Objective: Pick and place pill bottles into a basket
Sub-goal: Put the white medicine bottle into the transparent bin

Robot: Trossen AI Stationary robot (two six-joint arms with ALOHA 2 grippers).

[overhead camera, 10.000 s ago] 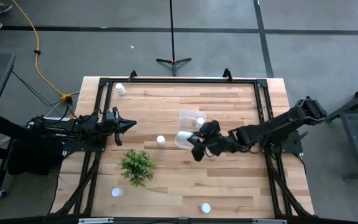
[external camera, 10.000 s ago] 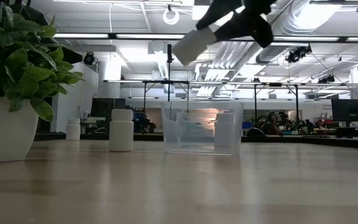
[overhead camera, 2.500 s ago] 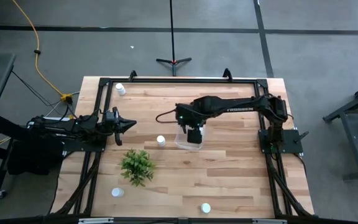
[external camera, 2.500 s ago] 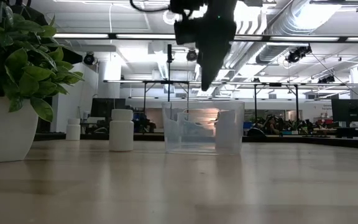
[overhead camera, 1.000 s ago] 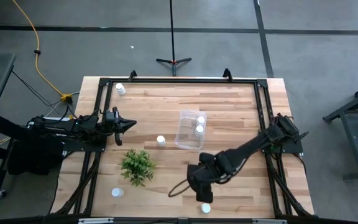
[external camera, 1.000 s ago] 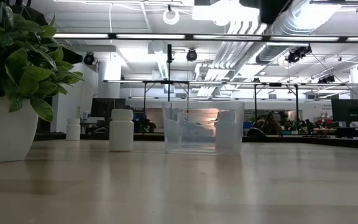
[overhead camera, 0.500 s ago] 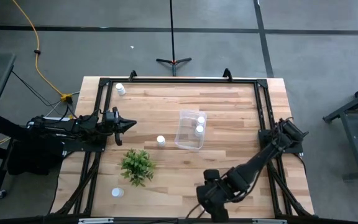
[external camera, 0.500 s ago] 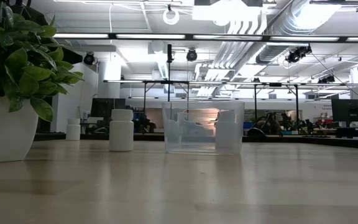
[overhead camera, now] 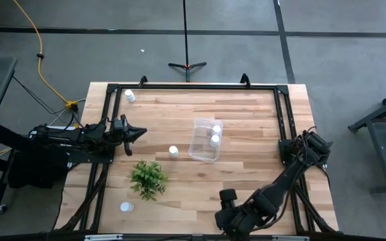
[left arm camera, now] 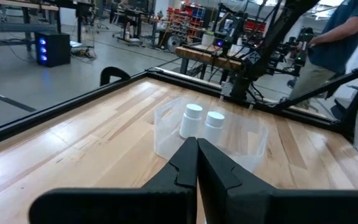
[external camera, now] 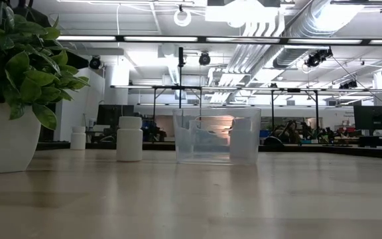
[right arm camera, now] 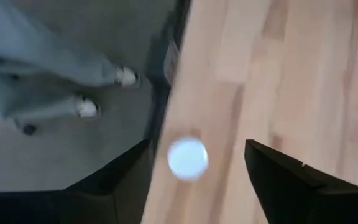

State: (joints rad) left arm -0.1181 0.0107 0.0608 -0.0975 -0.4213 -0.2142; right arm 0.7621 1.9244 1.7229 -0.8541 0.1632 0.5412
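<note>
My right gripper (overhead camera: 228,222) hangs open over the table's near edge. In the right wrist view its two fingers stand on either side of a white pill bottle (right arm camera: 188,158) that stands on the wood, without touching it. My left gripper (overhead camera: 139,132) waits shut at the table's left. The clear bin (overhead camera: 205,140) stands mid-table with two bottles (overhead camera: 214,134) upright inside; it also shows in the left wrist view (left arm camera: 166,134). Loose bottles stand at the far left corner (overhead camera: 130,96), left of the bin (overhead camera: 173,151) and at the near left (overhead camera: 126,207).
A small green plant (overhead camera: 147,179) in a white pot (external camera: 2,136) stands near-left of the bin. A black frame (overhead camera: 193,86) rims the table. A person's legs and shoes (right arm camera: 82,93) show on the floor just past the near edge.
My right gripper has moved toward the table's near edge and now stands over the bottle there, which it hides in the high view. The bottle it held over the bin now stands in the bin; the other bottles and the bin have stayed in place.
</note>
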